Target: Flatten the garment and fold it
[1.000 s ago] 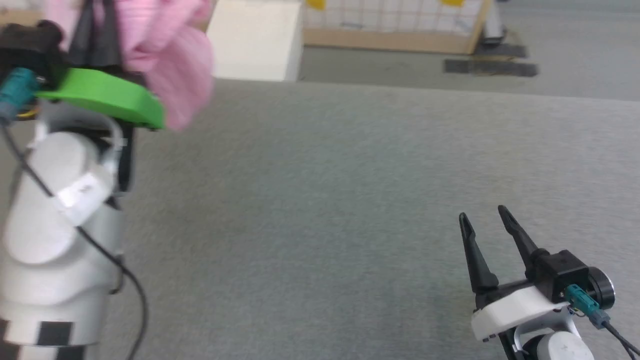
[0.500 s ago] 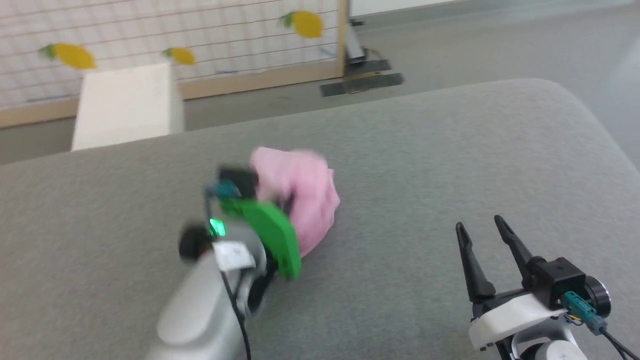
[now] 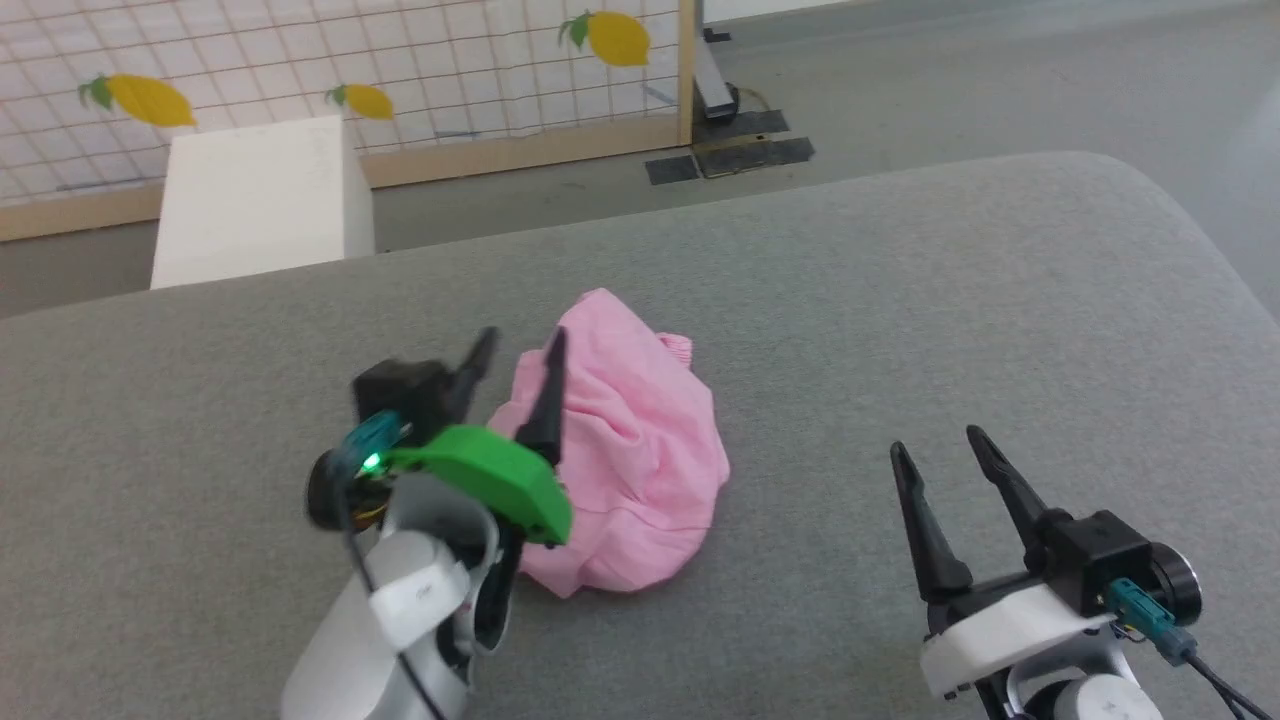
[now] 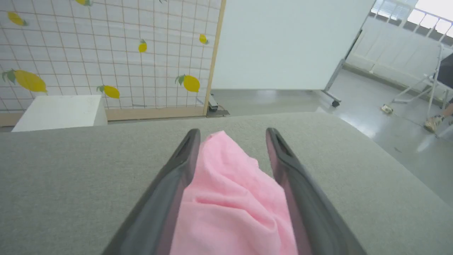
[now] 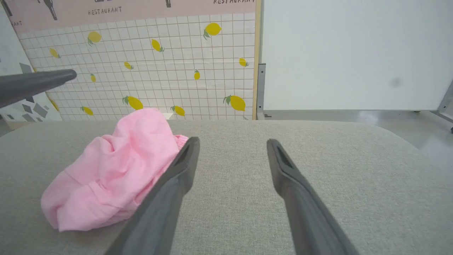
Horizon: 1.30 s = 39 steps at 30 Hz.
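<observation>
The garment (image 3: 630,460) is a light pink crumpled heap lying on the grey padded surface (image 3: 900,300), near its middle. My left gripper (image 3: 520,350) is open well above the heap's left part. In the left wrist view its two fingers stand apart on either side of the garment (image 4: 230,198), with no grip on the cloth. My right gripper (image 3: 935,442) is open and empty at the lower right, well clear of the garment. The right wrist view shows the garment (image 5: 113,170) to the left of the right gripper (image 5: 231,140).
A white box (image 3: 260,195) stands beyond the surface's far edge, in front of a lemon-patterned screen (image 3: 400,60). The surface rounds off at its right corner (image 3: 1150,190), with floor beyond. A person's foot (image 4: 433,124) shows far off to the right.
The head camera has swung. My left gripper came down from high up with the garment, then opened and let it go onto the surface. The right gripper stayed open.
</observation>
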### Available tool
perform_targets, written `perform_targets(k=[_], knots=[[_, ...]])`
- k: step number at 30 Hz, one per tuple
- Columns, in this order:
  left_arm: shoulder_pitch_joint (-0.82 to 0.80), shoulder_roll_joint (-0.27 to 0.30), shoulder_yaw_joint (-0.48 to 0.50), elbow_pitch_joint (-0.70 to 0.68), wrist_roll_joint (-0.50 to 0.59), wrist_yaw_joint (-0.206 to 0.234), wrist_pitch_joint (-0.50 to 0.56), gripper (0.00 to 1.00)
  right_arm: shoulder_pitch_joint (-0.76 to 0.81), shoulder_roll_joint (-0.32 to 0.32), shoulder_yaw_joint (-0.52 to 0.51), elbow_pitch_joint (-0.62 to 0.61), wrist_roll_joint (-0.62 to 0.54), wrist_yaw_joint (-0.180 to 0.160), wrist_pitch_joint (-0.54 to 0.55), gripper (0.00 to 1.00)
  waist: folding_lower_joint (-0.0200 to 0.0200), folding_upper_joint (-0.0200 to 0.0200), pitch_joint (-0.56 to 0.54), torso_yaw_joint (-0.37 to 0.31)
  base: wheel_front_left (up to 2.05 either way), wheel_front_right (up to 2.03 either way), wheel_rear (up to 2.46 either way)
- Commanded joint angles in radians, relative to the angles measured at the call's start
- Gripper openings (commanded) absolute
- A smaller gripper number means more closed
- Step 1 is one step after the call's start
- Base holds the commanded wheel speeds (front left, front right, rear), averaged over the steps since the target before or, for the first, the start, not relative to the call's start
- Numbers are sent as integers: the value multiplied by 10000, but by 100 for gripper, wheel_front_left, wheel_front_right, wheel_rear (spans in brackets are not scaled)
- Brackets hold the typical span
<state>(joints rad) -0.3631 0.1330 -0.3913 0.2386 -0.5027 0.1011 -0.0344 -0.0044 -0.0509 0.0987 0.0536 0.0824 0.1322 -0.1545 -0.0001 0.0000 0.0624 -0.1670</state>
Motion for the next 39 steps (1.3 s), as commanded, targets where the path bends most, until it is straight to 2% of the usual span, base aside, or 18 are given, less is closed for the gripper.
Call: perform_targets(k=[1,4,8,11,19,21,22,23,24,26,27,31,34,36,39], knots=[[472,159,185,-164,180,135,-673,100,-276,6,113,-64,-119,-15,-25,100,1,0,67,421,0,0,0],[1014,461,508,-413,499,298,-1811,100,-623,7,594,-175,-345,-15,113,100,1,0,82,702,0,0,0],[1739,674,993,-732,761,413,-2218,100,-1367,7,1511,-160,-556,-15,432,100,1,0,161,1060,0,0,0],[2102,629,1402,-1074,975,409,-2263,100,-2059,7,2437,172,-679,-15,1023,100,1,0,283,1376,0,0,0],[2656,-75,2360,-1622,1605,-14,-2271,100,-3939,-268,5066,2460,1,-15,4522,100,1,0,597,2242,0,0,0],[2675,-231,2491,-1624,1718,-174,-2271,100,-4271,-340,5493,2948,208,-15,5320,100,1,0,671,2421,0,0,0],[2677,-423,2650,-1548,1866,-397,-2272,100,-4631,-475,5918,3599,260,-15,6347,100,1,0,732,2645,0,0,0],[2673,-467,2683,-1521,1908,-458,-2272,100,-4687,-489,5964,3737,290,-15,6566,100,1,0,743,2699,0,0,0],[2671,-518,2730,-1490,1957,-521,-2272,100,-4728,-483,5966,3874,342,-15,6803,95,1,0,743,2755,0,0,0],[2686,-593,2821,-1438,2025,-622,-2272,100,-4780,-461,5903,3997,352,-15,7078,20,1,0,729,2809,0,0,0],[2693,-620,2863,-1412,2054,-661,-2272,100,-4796,-452,5895,3995,352,-15,7102,0,1,0,713,2817,0,0,0],[2793,-707,2996,-1248,2165,-815,-2273,100,-4732,-379,5611,3804,527,-15,6755,0,1,0,509,2772,0,0,0],[2898,-747,3077,-1156,2233,-888,-2273,100,-4657,-277,5092,3444,695,-15,6021,0,1,0,278,2675,0,0,0],[2956,-764,3122,-1131,2264,-936,-2273,100,-4578,-206,4539,3116,787,-15,5466,0,1,0,139,2596,0,0,0],[2992,-781,3202,-1179,2340,-983,-2273,100,-4281,-114,3073,2497,681,-15,4713,0,1,0,-5,2477,0,0,0]])
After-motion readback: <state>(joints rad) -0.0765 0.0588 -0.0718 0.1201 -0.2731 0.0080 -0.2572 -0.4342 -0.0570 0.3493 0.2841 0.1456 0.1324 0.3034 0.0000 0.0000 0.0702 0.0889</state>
